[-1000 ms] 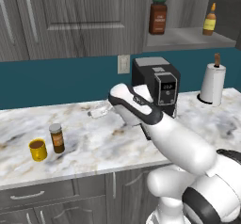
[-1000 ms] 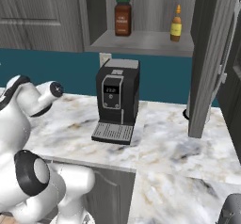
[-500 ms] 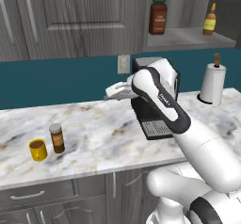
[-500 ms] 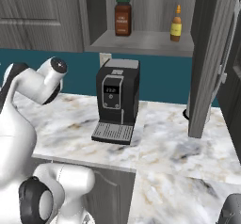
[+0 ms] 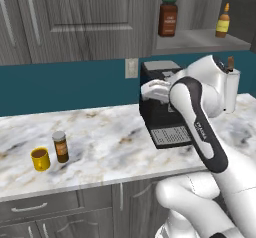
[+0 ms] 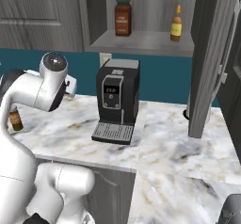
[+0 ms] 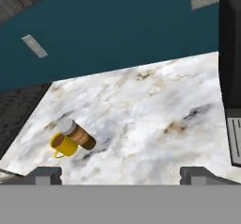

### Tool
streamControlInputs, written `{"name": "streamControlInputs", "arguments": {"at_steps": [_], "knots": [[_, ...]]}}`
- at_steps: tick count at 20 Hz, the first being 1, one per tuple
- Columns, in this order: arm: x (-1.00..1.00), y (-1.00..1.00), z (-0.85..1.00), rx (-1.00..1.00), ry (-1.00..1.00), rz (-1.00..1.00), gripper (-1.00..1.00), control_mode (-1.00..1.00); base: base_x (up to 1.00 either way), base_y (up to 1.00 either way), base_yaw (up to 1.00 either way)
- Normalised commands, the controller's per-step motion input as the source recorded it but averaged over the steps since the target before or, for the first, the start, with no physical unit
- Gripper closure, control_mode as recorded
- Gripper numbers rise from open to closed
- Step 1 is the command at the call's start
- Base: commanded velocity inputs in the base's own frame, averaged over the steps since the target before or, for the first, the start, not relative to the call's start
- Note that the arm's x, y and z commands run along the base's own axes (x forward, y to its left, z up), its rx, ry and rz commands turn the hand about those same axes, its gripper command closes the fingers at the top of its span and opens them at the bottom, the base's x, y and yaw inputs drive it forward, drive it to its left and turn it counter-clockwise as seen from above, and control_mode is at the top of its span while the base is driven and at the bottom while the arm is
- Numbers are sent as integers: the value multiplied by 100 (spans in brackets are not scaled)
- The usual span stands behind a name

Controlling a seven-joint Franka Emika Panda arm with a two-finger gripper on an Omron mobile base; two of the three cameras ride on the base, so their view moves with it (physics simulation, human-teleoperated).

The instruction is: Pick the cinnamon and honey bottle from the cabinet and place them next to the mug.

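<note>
Yellow mug [image 5: 40,159] sits lower left of the left base view on the marble counter [image 5: 110,142], cinnamon [image 5: 61,146] just beside it. Honey bottle [image 5: 223,21] upper right on the cabinet [image 5: 75,17] shelf. Gripper [image 7: 120,173] spread, holding nothing.

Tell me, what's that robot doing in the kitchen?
It is moving things from the cabinet down next to the yellow mug. The little cinnamon jar already stands on the counter right beside the mug. The honey bottle is on the cabinet shelf, near a bigger brown jar. The gripper is open with nothing between its fingers, and the arm is raised in front of the coffee machine.
</note>
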Motion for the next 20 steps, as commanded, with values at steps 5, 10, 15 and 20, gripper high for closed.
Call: {"name": "streamControlInputs", "arguments": {"at_steps": [5,10,15,20], "knots": [[0,-86,80,-6,5,-49,-100,-100,0,0,0],[0,-85,79,-7,1,-47,-100,-100,0,0,0],[11,-78,46,-12,-2,-36,-100,-100,0,0,0],[84,-60,-21,-4,-19,-3,-100,-100,0,0,0]]}}
